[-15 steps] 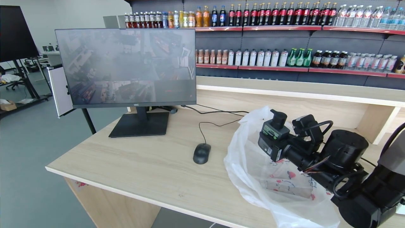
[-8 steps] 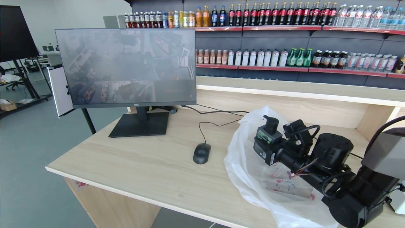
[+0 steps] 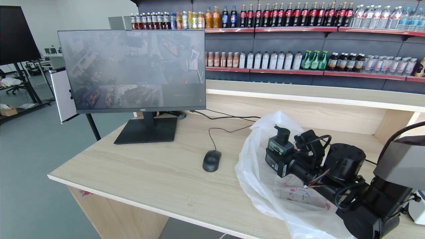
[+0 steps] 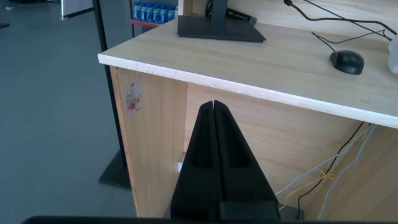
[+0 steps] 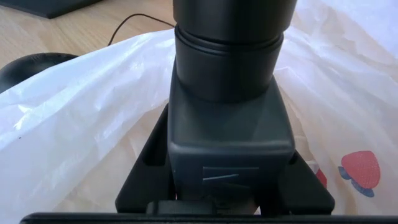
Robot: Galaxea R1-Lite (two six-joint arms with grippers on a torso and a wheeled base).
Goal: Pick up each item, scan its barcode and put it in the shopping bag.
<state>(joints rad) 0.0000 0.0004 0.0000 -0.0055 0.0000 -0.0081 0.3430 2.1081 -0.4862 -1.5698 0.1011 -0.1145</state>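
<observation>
Desk (image 3: 149, 179): light wood, carrying all the items below; its front edge and side panel show in the left wrist view (image 4: 249, 62).

Shopping bag (image 3: 257, 172): white, thin, translucent plastic; stands crumpled and open on the right part of the desk, just beside the mouse; its folds lie all around the held object in the right wrist view (image 5: 74, 124).

Dark object (image 3: 279, 146): boxy body with a round neck on top and a green label on one face; held at the mouth of the shopping bag, above the bag's floor; body and neck seen close up (image 5: 227, 124).

Right gripper (image 3: 284, 159): closed on the dark object, one finger on each side of its body (image 5: 227, 183).

Left gripper (image 4: 214, 106): fingers pressed together with nothing between them; held off the desk's front edge, at about the height of its top.

Packet with red prints (image 3: 303, 196): lies flat inside the shopping bag, seen through the plastic.

Mouse (image 3: 211, 160): black, corded, on the desk between monitor and shopping bag.

Monitor (image 3: 132, 69): on a black stand at the desk's back left.

Shelves of bottles (image 3: 298, 59): along the wall behind the desk.
</observation>
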